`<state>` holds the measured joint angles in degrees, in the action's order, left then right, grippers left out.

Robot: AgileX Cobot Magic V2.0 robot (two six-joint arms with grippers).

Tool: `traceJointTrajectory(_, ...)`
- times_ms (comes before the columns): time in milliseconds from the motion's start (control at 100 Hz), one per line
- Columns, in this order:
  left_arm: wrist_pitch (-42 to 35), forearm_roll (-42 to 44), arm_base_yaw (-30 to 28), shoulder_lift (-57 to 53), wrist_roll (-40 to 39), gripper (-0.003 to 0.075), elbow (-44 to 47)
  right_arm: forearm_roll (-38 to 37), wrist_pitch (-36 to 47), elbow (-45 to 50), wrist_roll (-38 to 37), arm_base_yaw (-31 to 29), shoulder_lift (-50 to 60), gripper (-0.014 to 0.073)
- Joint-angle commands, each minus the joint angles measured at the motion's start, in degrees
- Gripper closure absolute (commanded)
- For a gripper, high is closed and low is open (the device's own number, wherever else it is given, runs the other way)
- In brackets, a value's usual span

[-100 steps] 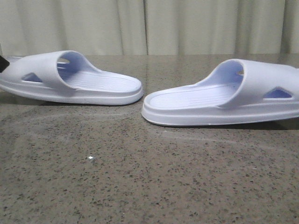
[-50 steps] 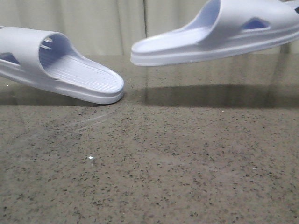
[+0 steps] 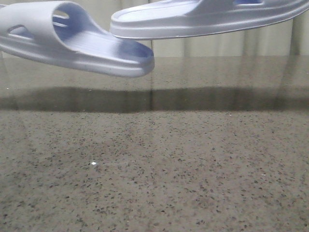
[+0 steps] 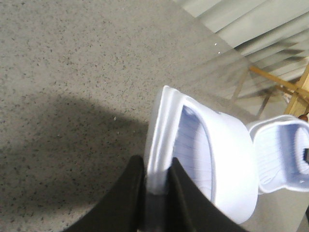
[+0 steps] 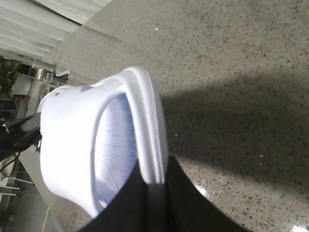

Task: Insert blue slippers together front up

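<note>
Over granite table (image 3: 159, 164), both grippers hold blue slippers (image 3: 77, 38) aloft.

I count two slippers: one (image 3: 72, 41) lifted on my left, one (image 3: 203, 19) lifted on my right. I have two sets of jaws, one pinched on each slipper. There is one table (image 3: 154, 169) under them, and one curtain (image 3: 217, 46) behind.

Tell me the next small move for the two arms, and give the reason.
Probably tilt both slippers toes-up and bring them closer. The left slipper and right slipper hang off the table, heels facing, apart, neither upright. The left gripper and right gripper each pinch a sole edge.
</note>
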<state>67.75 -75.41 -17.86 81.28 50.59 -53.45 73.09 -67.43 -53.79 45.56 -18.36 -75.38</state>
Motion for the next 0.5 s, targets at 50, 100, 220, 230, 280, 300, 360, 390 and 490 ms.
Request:
traceJointTrajectory(50, 4.9, -6.2, -0.2, -2.0, -2.6, 0.0705, -1.5, 4.9, -0.6, -1.7, 0.9, 0.0, 1.1, 0.0701)
traceJointTrajectory(100, 4.9, -6.2, -0.2, -2.0, -3.0, 0.0705, -1.4, 5.3, -0.2, -1.7, 0.9, 0.0, 1.0, 0.0701)
traceJointTrajectory(220, 4.9, -6.1, -0.2, -2.0, -3.7, 0.0705, -0.7, 6.8, -0.2, -1.7, 1.3, 0.0, -0.3, 0.0701)
traceJointTrajectory(230, 4.9, -6.1, -0.2, -2.0, -3.8, 0.0705, -0.6, 6.8, -0.2, -1.7, 1.3, 0.0, -0.6, 0.0701)
traceJointTrajectory(280, 4.9, -6.3, -0.2, -2.0, -3.9, 0.0705, -0.2, 7.2, -0.5, -1.7, 1.4, 0.0, -1.4, 0.0701)
traceJointTrajectory(300, 4.9, -6.3, -0.2, -2.0, -3.9, 0.0705, -0.1, 7.5, -0.6, -1.7, 1.6, 0.1, -1.8, 0.0701)
traceJointTrajectory(360, 4.9, -6.3, -0.2, -1.9, -4.0, 0.0705, 0.4, 8.7, -1.1, -1.7, 2.6, 0.3, -2.9, 0.0701)
traceJointTrajectory(390, 4.9, -6.3, -0.2, -1.9, -4.0, 0.0705, 0.6, 9.2, -1.6, -1.7, 2.9, 0.6, -3.4, 0.0701)
traceJointTrajectory(490, 4.9, -6.5, -0.2, -1.9, -4.0, 0.0705, 1.6, 9.8, -1.6, -1.7, 3.9, 1.5, -4.9, 0.0701)
